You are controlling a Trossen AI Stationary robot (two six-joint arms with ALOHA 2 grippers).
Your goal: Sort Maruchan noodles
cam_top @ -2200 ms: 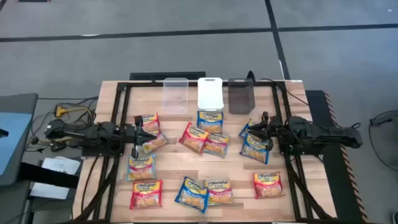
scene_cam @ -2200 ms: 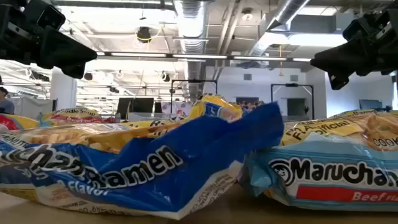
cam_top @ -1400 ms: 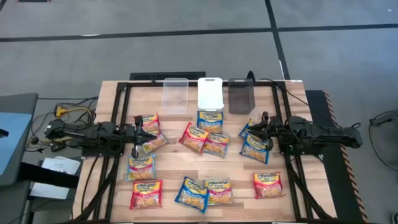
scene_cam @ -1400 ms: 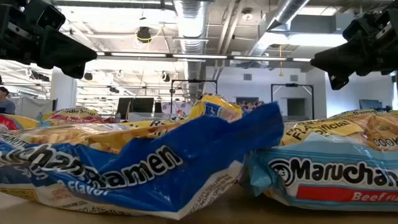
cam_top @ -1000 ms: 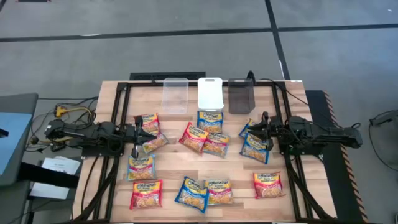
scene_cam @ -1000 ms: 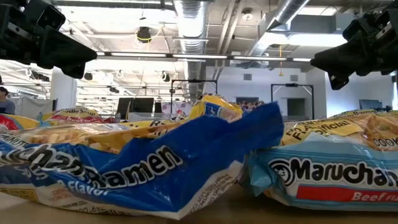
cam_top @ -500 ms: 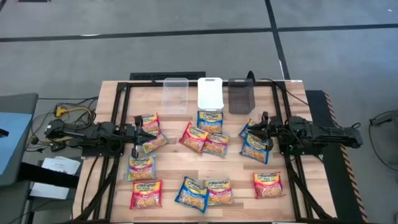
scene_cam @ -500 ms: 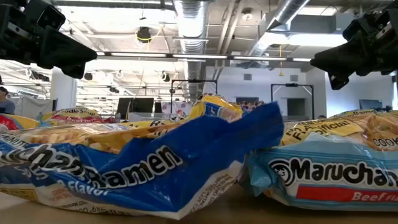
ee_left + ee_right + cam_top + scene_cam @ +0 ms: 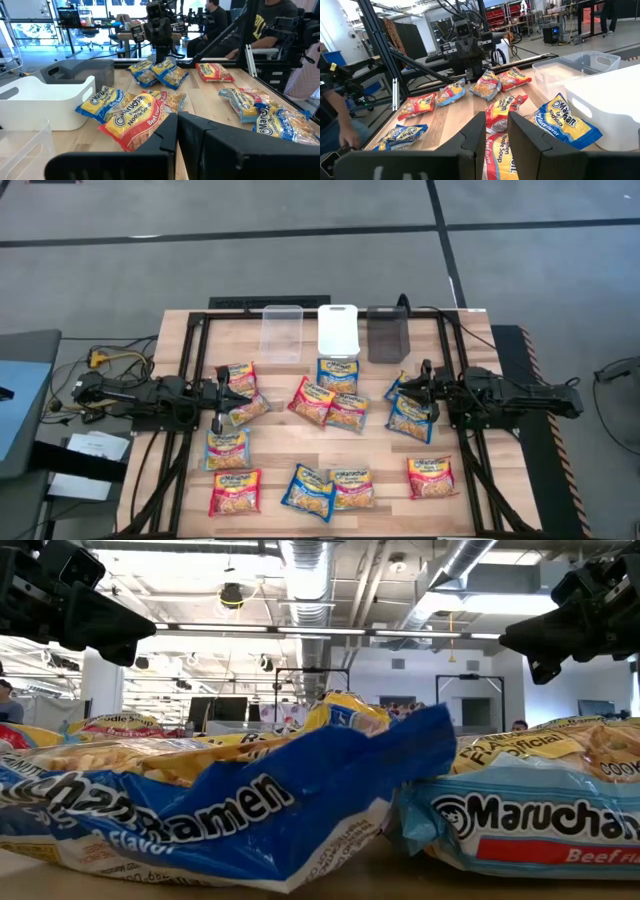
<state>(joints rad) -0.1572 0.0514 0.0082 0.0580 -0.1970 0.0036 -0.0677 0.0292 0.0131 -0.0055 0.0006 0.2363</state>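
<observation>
The left fingers point(image 9: 221, 394) are closed tight and hold nothing. They hang over the noodle packets point(image 9: 241, 392) on the left side of the tabletop point(image 9: 280, 440). The right fingers point(image 9: 421, 386) are a little apart and hold nothing. They hang over two blue packets point(image 9: 408, 412) on the right side. More packets lie all over, near the clear bin point(image 9: 282, 332), white bin point(image 9: 338, 329) and dark bin point(image 9: 387, 334).

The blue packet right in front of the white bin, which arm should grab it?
Probably the right. The right gripper hangs open, nearer the blue packet than the left gripper, which is shut; the white bin is just behind.
</observation>
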